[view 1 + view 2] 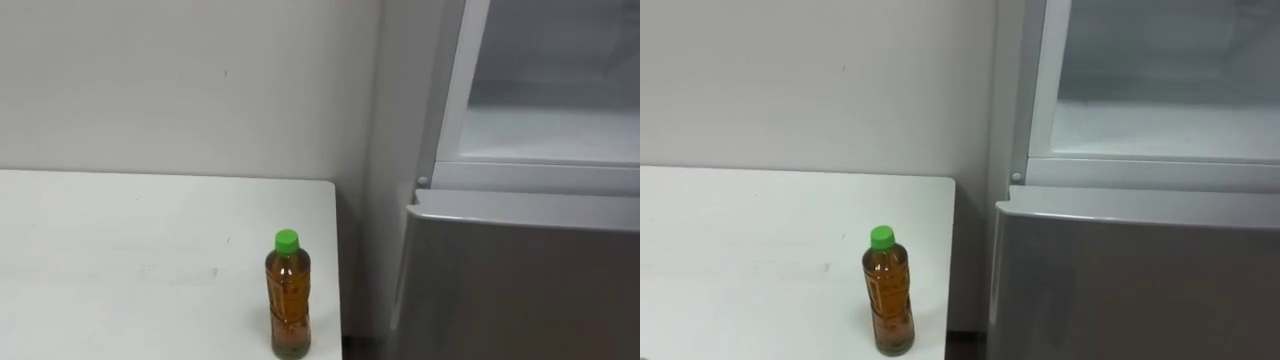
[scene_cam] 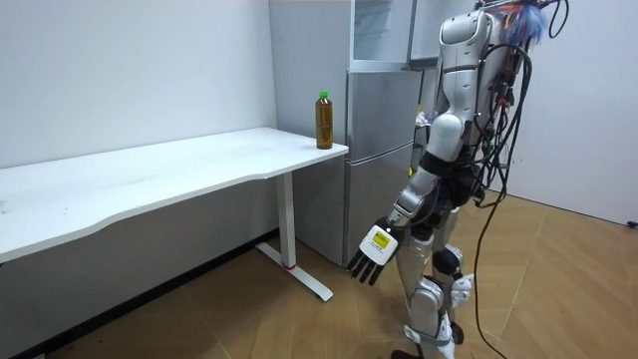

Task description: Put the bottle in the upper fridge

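Observation:
A clear bottle point(image 1: 288, 297) of brown drink with a green cap stands upright on the white table point(image 1: 120, 250), close to its right edge. Right of the table stands the grey fridge point(image 1: 520, 290). Its upper compartment point(image 1: 550, 130) is open and shows a pale inside; the lower door is closed. In the room view I stand upright in front of the fridge, a step from the bottle point(image 2: 323, 121). My left hand point(image 2: 374, 254) hangs by my thigh with straight fingers and holds nothing.
A narrow gap separates the table's right edge from the fridge side point(image 1: 390, 200). A plain white wall point(image 1: 200, 80) runs behind the table. The long table point(image 2: 150, 184) stretches to the room view's left over a wooden floor point(image 2: 299, 319).

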Robot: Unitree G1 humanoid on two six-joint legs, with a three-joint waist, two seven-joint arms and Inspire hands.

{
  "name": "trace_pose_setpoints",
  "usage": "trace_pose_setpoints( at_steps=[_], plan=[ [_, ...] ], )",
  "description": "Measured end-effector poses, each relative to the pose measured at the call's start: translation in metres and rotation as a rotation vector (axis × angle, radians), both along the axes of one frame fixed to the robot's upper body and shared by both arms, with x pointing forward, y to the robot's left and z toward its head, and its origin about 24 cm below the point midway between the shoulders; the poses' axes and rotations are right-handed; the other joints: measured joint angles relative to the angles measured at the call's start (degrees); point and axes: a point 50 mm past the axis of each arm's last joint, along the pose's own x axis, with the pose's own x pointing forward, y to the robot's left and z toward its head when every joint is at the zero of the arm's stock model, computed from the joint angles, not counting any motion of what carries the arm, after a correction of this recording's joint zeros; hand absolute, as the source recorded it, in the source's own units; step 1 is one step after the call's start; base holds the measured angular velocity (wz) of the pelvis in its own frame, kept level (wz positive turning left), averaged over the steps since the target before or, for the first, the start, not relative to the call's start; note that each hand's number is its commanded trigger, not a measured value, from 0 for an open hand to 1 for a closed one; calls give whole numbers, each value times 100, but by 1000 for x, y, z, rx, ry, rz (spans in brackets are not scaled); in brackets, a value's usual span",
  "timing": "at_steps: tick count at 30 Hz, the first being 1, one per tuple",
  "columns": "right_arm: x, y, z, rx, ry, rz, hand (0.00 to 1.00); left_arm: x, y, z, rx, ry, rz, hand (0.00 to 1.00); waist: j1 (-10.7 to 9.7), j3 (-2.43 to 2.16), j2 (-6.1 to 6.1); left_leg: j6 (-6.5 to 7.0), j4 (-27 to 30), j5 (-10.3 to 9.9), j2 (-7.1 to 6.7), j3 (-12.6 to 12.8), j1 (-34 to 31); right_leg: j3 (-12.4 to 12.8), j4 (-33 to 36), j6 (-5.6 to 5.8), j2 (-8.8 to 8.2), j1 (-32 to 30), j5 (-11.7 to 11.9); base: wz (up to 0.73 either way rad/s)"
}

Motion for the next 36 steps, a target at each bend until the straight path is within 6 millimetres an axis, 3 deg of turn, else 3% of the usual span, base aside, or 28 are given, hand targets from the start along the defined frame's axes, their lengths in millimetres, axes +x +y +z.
trace_pose_setpoints(
  at_steps=[5, 11, 16, 25, 33, 36],
  plan=[
    [7, 0, 2, -19, -32, 64, 0, 3, -1, 1, 12, -23, -38, 0, 23, -12, 22, 0, -2, 0, 1, 12, 0, 8, 10, 0, 1, -26, 0, 0],
    [37, 3, 12, -49, -171, 141, 0, 2, 1, 2, 44, -28, -35, 0, 52, -6, 31, 1, -2, 1, 3, 24, 16, 18, 22, -2, 2, -23, 1, 0],
    [81, 11, 36, -55, -391, 187, 0, 6, 1, 2, 53, -42, -43, 0, 61, 14, 45, 1, -1, 1, 12, 21, 1, 12, 70, -3, 4, -14, 2, 0],
    [123, 31, 79, -33, -673, 263, 0, 8, 5, 4, 75, -44, -89, 0, 134, 14, -7, 0, 2, 0, 24, 20, -33, -1, 107, -4, 12, -56, 3, 0],
    [135, 48, 107, 10, -822, 320, 0, 6, 7, 4, 91, -30, -124, 0, 214, 16, 21, 0, -7, 0, 23, 28, -4, 0, 107, -4, 13, -33, 3, 0],
    [141, 51, 118, 21, -877, 334, 0, 4, 8, 4, 93, -12, -125, 0, 211, -16, 53, 0, -9, 0, 26, 32, -2, 3, 110, -4, 13, -35, 4, 0]
  ],
)
